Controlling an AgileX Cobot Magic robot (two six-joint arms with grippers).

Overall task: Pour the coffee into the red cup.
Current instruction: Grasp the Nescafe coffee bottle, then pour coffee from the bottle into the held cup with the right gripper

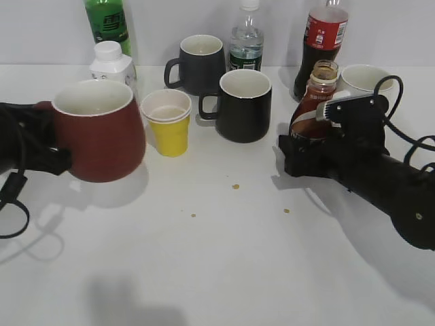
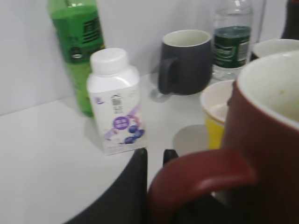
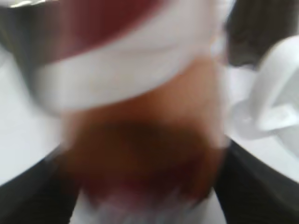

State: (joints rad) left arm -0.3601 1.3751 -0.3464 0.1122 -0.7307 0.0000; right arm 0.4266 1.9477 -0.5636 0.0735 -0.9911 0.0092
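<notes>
The red cup (image 1: 98,132) is held in the air over the left of the table, upright, its pale interior showing. My left gripper (image 1: 51,146) is shut on the cup's loop handle (image 2: 201,175); its black fingers (image 2: 154,161) sit on either side of it. The coffee bottle (image 1: 314,102), brown with a red-brown and white label and an open wide neck, stands at the right. My right gripper (image 1: 299,146) is open around its lower body, closing. In the right wrist view the coffee bottle (image 3: 140,140) fills the frame, blurred.
A yellow paper cup (image 1: 167,122) stands next to the red cup. Two black mugs (image 1: 243,105) (image 1: 197,63), a white milk bottle (image 1: 112,64), a green bottle (image 1: 107,24), a water bottle (image 1: 246,41), a cola bottle (image 1: 325,34) and a white mug (image 1: 363,80) crowd the back. Small crumbs (image 1: 235,186) lie mid-table.
</notes>
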